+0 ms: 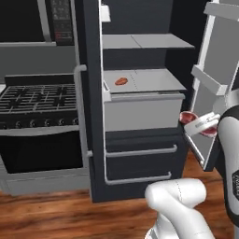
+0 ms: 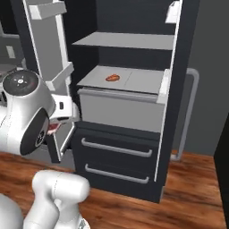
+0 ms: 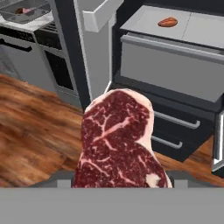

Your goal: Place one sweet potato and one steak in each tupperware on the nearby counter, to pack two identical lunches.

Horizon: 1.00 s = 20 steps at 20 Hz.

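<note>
A flat red steak (image 3: 118, 140) with pale marbling is gripped in my gripper (image 3: 120, 175), whose jaws are shut on its lower end. From the left base view the gripper (image 1: 200, 125) hangs in front of the open fridge with the steak (image 1: 188, 116) sticking out of it. An orange-red sweet potato (image 1: 121, 81) (image 2: 112, 78) (image 3: 167, 22) lies alone on the grey fridge shelf above a drawer. Far off at the hand view's top left, a grey tupperware (image 3: 39, 11) rests on the white counter (image 3: 41, 21), with a reddish piece and a darker lump inside.
The fridge's door (image 1: 214, 79) (image 2: 49, 53) stands open beside the arm, its bins jutting out. Below the shelf are a grey drawer (image 1: 142, 109) and two dark pull-out drawers (image 1: 140, 158). A black stove (image 1: 39, 98) stands left of the fridge. The floor is wood.
</note>
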{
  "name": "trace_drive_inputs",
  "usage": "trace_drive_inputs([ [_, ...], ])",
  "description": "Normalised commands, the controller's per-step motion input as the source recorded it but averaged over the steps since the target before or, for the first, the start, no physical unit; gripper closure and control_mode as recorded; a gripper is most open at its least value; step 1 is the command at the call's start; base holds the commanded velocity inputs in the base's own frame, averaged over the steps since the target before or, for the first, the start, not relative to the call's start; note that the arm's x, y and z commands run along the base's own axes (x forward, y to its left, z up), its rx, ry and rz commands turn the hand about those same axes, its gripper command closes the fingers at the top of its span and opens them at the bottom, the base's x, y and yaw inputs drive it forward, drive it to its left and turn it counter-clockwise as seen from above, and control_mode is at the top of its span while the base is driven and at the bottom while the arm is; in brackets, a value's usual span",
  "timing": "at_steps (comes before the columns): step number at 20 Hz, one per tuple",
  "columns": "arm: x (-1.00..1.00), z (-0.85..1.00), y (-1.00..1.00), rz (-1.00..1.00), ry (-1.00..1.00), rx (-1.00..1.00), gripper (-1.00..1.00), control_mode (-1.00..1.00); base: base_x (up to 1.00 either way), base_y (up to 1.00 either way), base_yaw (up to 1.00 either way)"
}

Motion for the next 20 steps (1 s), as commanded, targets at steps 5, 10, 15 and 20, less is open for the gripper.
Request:
trace_drive_inputs([
  [5, 0.00, 0.00, 0.00, 0.00, 0.00, 0.00, 1.00, 1.00, -0.48, 0.87, 0.00],
  [10, 0.00, 0.00, 0.00, 0.00, 0.00, 0.00, 1.00, 1.00, -0.01, 1.00, 0.00],
  [15, 0.00, 0.00, 0.00, 0.00, 0.00, 0.00, 1.00, 1.00, 0.00, 1.00, 0.00],
  [20, 0.00, 0.00, 0.00, 0.00, 0.00, 0.00, 1.00, 1.00, 0.00, 1.00, 0.00],
])
